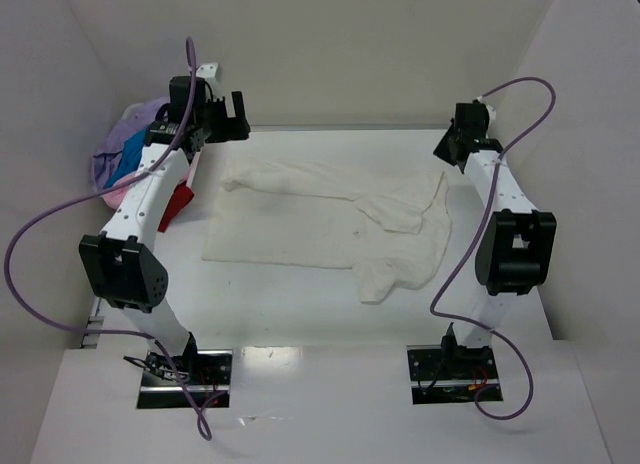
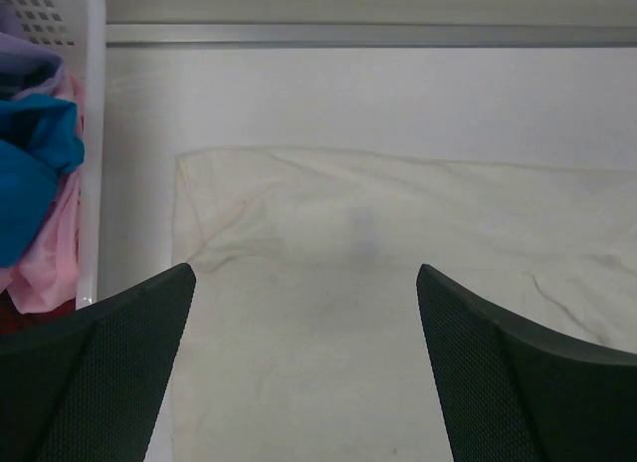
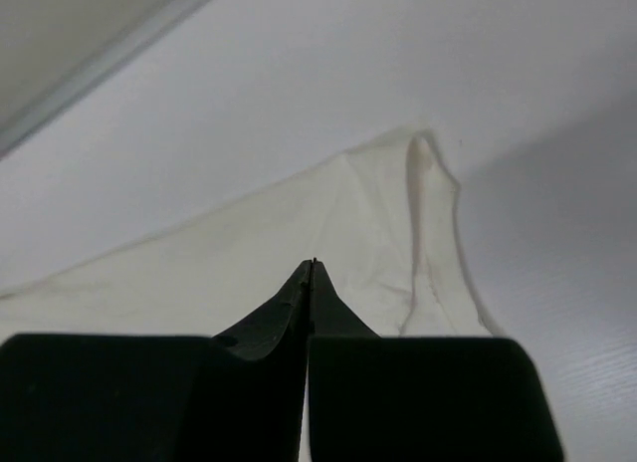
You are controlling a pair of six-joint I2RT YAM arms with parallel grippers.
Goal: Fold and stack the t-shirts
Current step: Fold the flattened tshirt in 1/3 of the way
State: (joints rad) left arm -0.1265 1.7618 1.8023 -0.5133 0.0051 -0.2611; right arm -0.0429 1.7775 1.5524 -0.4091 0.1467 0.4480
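Five t-shirts: one cream-white t-shirt (image 1: 330,224), one lilac t-shirt (image 1: 125,134), one blue t-shirt (image 2: 30,173), one pink t-shirt (image 2: 50,273), one red t-shirt (image 1: 178,204). One basket (image 2: 92,133), one table (image 1: 300,319), two pincers: left pincer (image 2: 304,278), right pincer (image 3: 311,268).

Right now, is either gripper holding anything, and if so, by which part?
Nothing is held. The left gripper is open, clear of the cream-white t-shirt; the right gripper is shut with no cloth in it.

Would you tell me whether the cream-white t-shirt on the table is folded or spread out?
Mostly spread: the cream-white t-shirt lies flat across the table, with only one end rumpled over itself.
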